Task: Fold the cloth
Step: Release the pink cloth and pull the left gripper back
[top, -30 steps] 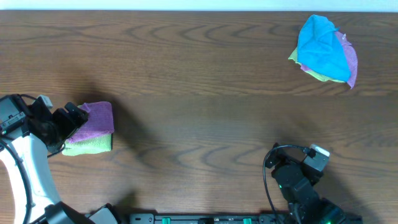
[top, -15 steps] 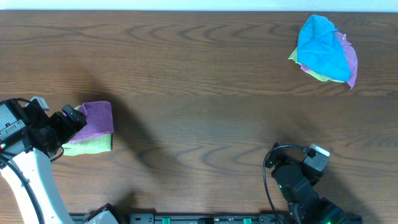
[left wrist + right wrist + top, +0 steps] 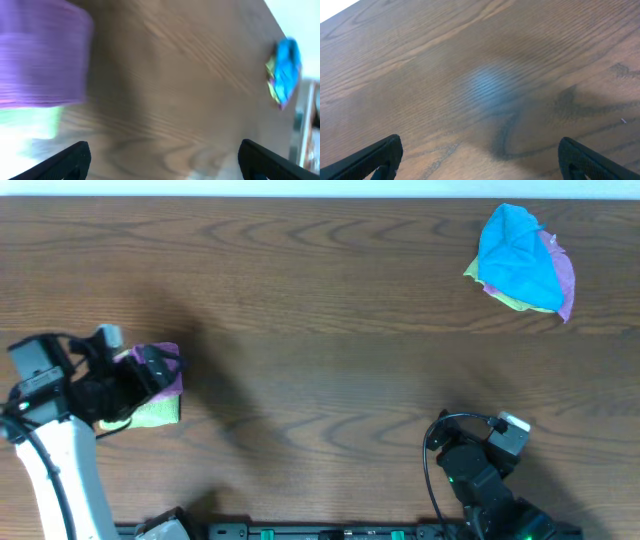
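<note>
Your left gripper (image 3: 152,366), jaws spread and empty, hovers directly over the folded magenta-purple microfibre cloth (image 3: 172,378) stacked on the lime-green folded cloth (image 3: 160,412), so it is far nearer than your right gripper (image 3: 480,156), likewise spread, well apart from that stack.

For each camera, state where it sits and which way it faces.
Overhead: above the table, looking straight down; both arms show.
Left wrist: on the left tool, facing the purple cloth and blue heap; fingertips show.
Right wrist: on the right tool, facing bare wood; fingertips show.
Shared: overhead and left wrist both see cloth and heap.
</note>
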Robot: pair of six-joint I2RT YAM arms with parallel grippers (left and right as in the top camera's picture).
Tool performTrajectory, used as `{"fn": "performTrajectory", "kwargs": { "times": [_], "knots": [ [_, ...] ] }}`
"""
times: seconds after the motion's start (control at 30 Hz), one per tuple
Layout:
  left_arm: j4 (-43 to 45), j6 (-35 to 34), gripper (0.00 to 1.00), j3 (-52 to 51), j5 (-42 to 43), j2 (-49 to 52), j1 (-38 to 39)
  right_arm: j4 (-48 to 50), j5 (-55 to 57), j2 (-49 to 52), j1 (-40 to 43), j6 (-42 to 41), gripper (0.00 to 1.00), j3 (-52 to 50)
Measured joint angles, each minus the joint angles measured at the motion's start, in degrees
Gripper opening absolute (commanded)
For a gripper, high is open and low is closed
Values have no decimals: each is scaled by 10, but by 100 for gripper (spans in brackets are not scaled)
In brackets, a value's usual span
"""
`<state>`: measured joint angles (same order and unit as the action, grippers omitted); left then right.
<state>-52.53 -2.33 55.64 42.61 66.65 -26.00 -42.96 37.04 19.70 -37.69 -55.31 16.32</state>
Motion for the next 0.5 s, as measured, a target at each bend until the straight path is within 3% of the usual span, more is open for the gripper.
{"fn": "performTrajectory", "kwargs": {
  "times": [0.17, 0.37, 0.4, 0.43, 0.5],
  "knots": [
    [-9, -10, 95, 0, -23, -72, 67, 0, 0, 0, 0, 0, 99, 0],
    [-44, -69, 98, 0, -45, -140, 71, 0, 0, 0, 0, 0, 99, 0],
    [-53, -79, 93, 0, -48, -143, 71, 0, 0, 0, 0, 0, 99, 0],
    [-65, -87, 98, 0, -53, -144, 71, 0, 0, 0, 0, 0, 99, 0],
    [-109, -96, 95, 2, -64, -143, 71, 0, 0, 0, 0, 0, 99, 0]
  ]
}}
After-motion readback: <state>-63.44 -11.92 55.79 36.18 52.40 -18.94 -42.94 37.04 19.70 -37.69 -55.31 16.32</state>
